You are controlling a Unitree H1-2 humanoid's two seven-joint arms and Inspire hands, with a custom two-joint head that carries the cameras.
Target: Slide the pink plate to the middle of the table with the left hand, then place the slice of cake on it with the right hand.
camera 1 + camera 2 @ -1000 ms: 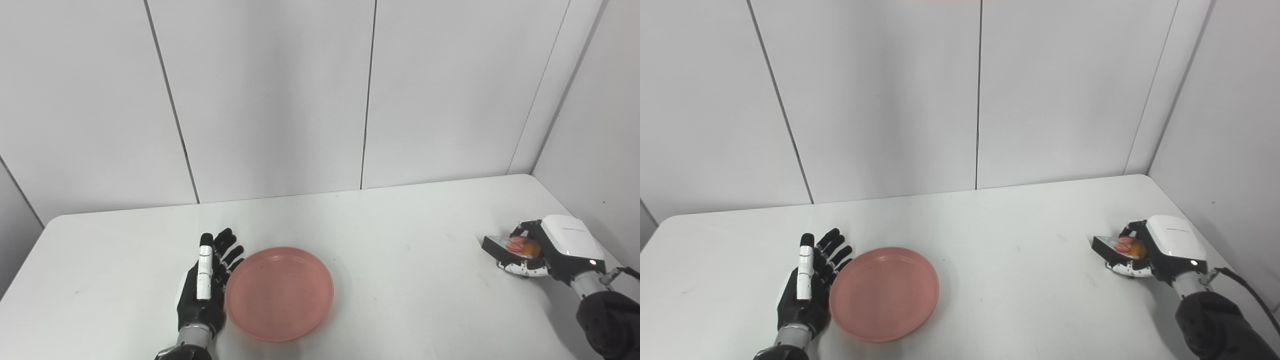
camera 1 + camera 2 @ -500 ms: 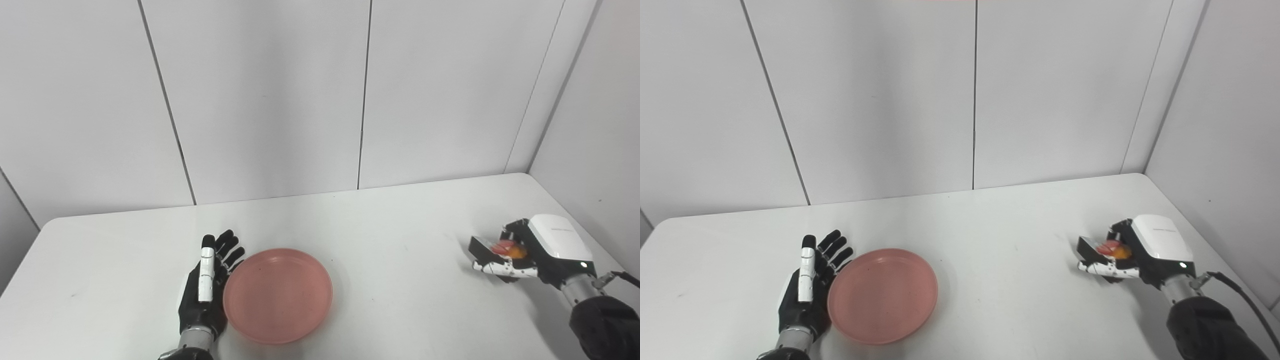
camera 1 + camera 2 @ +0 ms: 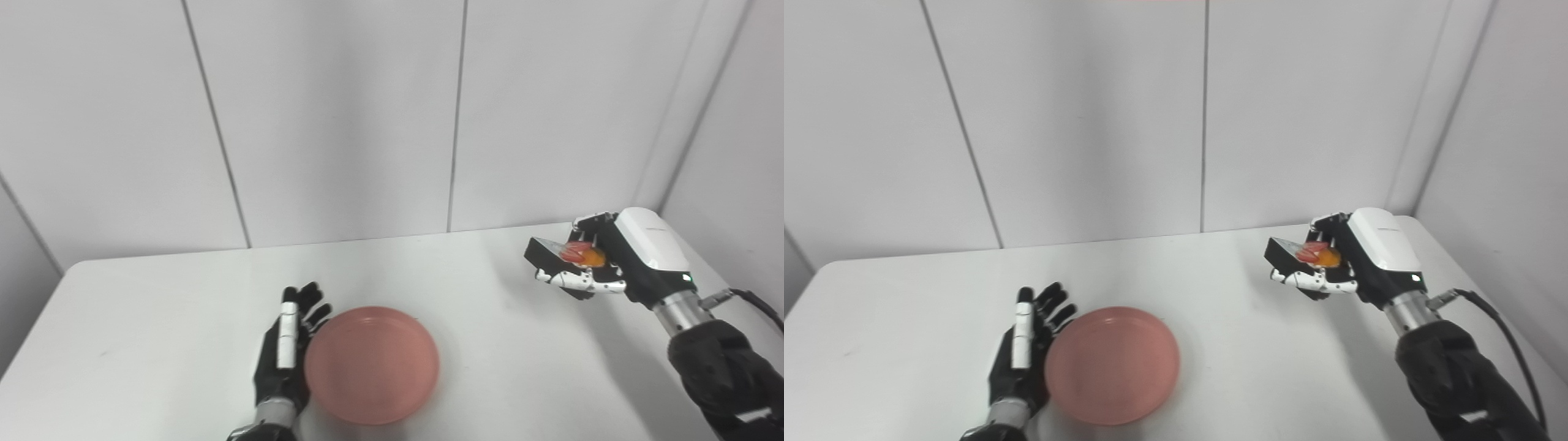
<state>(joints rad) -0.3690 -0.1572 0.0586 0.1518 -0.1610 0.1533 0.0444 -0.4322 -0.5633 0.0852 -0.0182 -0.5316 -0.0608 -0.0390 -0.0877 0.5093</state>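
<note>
The right hand (image 3: 597, 269) gripped the cake (image 3: 566, 254) aloft, likely for carrying; the left hand (image 3: 285, 355), open and empty, flanked the plate (image 3: 372, 365) to steady it.

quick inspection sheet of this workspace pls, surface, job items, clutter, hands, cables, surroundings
surface: white table, faint specks only
job's things: pink plate flat on the near middle, nothing on it; slice of cake held above the table's right side
clutter: nothing seen
hands: left hand open, on edge against the plate's left rim; right hand shut on the cake, raised
cables: black cable running from the right wrist
surroundings: white panel walls behind and at right
</note>
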